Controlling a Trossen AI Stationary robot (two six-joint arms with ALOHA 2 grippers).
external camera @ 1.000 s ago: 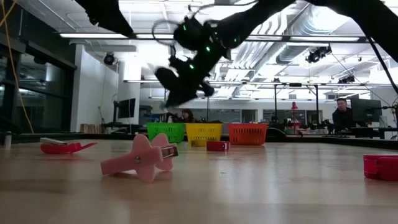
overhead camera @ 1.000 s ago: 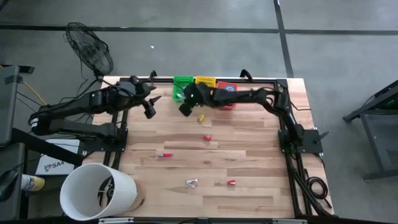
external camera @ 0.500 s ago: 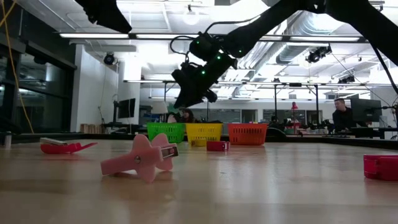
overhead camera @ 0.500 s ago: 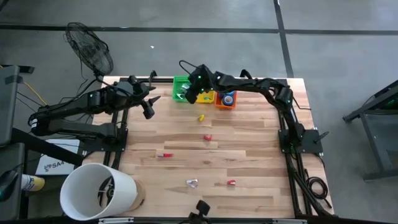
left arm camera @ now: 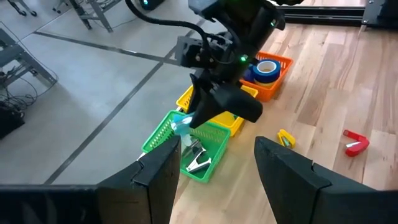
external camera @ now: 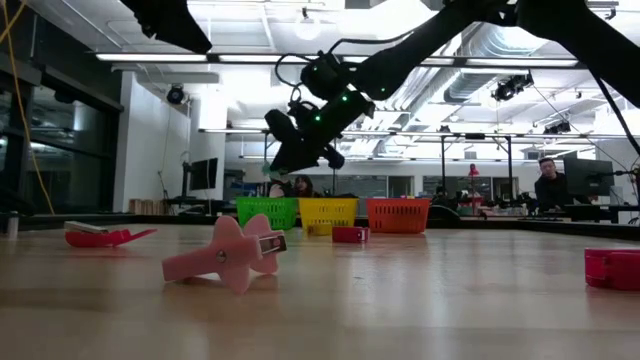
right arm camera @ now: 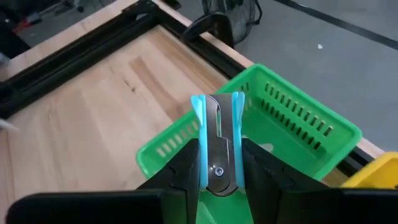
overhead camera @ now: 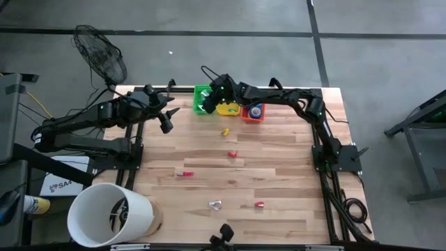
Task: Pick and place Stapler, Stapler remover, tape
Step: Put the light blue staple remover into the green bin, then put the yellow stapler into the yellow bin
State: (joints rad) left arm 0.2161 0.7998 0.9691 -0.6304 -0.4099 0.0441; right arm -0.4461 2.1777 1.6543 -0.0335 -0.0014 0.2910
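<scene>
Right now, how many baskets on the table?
3, in a row at the table's far edge: green basket, yellow basket, orange basket. The right arm partly covers them.

Seen from overhead, the high view looks straight down on the whole table (overhead camera: pixel 279 167), with grey floor around it. The low view sits at table-top height, close behind a pink stapler remover (external camera: pixel 228 254), facing level across the wood toward the green basket (external camera: pixel 267 212) and the room beyond. The left wrist view looks from some way off, down over that same green basket (left arm camera: pixel 199 146) and the right gripper (left arm camera: pixel 184 127). The right wrist view hangs near above the green basket (right arm camera: pixel 280 127), past its own gripper (right arm camera: pixel 217 163).
</scene>
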